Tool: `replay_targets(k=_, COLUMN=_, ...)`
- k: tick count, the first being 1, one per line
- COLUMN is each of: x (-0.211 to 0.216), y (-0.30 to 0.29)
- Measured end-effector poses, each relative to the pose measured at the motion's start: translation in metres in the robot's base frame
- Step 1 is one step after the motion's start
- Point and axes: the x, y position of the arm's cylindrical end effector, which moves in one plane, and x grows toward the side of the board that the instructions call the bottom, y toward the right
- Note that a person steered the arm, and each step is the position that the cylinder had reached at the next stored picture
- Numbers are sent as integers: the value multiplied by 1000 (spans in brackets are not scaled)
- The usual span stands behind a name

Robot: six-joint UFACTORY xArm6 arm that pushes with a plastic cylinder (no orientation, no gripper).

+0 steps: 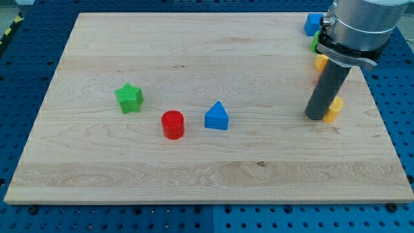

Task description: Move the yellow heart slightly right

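Observation:
The yellow heart lies near the board's right edge, mostly hidden behind my rod. My tip rests on the board right against the heart's left side. The blue triangle sits far to the view's left of my tip. The red cylinder and the green star lie further left.
At the view's top right, a blue block, a green block and a yellow block peek out from behind the arm. The red block seen there before is hidden. The board's right edge is close to the heart.

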Motion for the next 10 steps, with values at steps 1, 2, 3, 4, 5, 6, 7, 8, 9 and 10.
replay_targets(k=1, x=6, y=9)
replay_targets(k=2, x=7, y=11)
replay_targets(k=3, x=7, y=12)
replay_targets(k=4, x=8, y=16)
replay_targets(k=5, x=8, y=18)
replay_targets(k=6, x=8, y=18)
replay_targets(k=7, x=8, y=21)
replay_targets(k=8, x=8, y=30)
replay_targets(k=9, x=8, y=35)
replay_targets(k=10, x=8, y=41)
